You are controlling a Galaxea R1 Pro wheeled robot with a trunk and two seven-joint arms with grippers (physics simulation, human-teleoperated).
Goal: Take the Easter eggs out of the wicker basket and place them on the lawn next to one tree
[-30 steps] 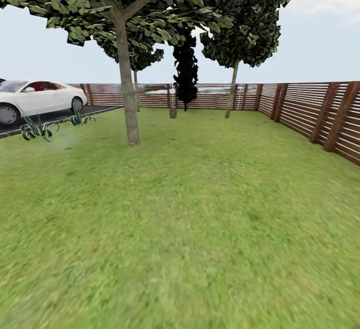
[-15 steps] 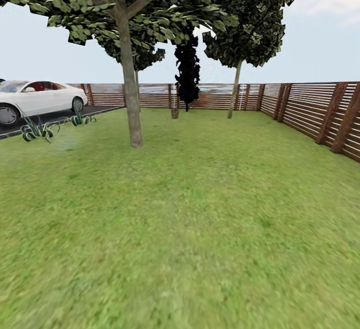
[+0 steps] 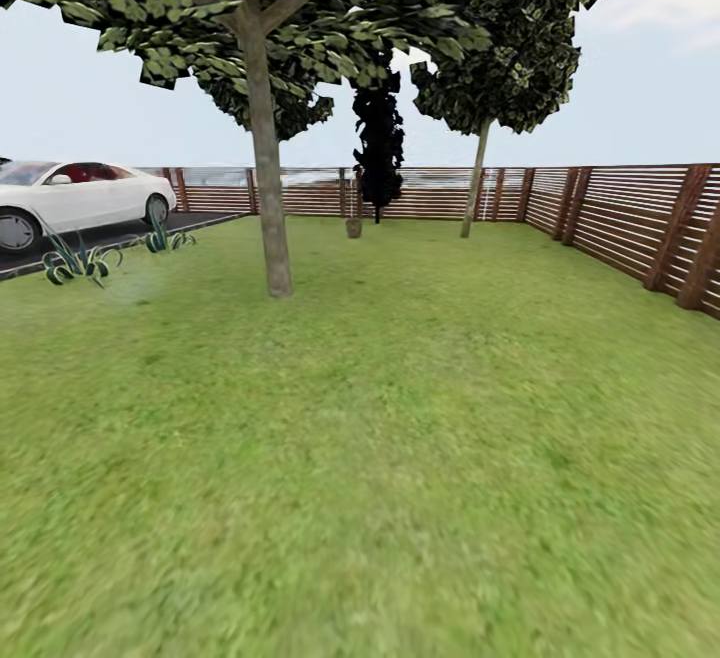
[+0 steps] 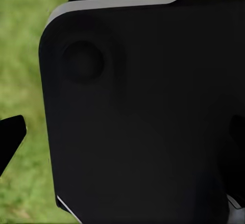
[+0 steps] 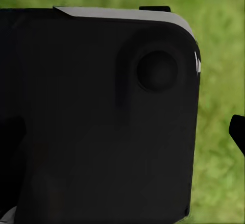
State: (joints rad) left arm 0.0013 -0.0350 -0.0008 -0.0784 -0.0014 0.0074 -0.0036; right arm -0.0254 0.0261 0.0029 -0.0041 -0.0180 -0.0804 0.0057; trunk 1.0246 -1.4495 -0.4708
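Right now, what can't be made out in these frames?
- Small brown object by the far fence, head view: too small to identify.
- White car: front cut off by the frame edge.
- Both wrist views: a dark body blocks the middle; end effector state unreadable.

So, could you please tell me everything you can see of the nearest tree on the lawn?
The tree stands upright on the lawn, left of centre in the head view. Its trunk is straight, bare and pale grey-tan, forking into branches near the top. The crown is broad, with dark-green, blocky leaves, and runs past the picture's upper edge. The trunk's foot meets the grass directly; nothing lies beside it. Two spiky plants and a white car sit farther left, apart from it.
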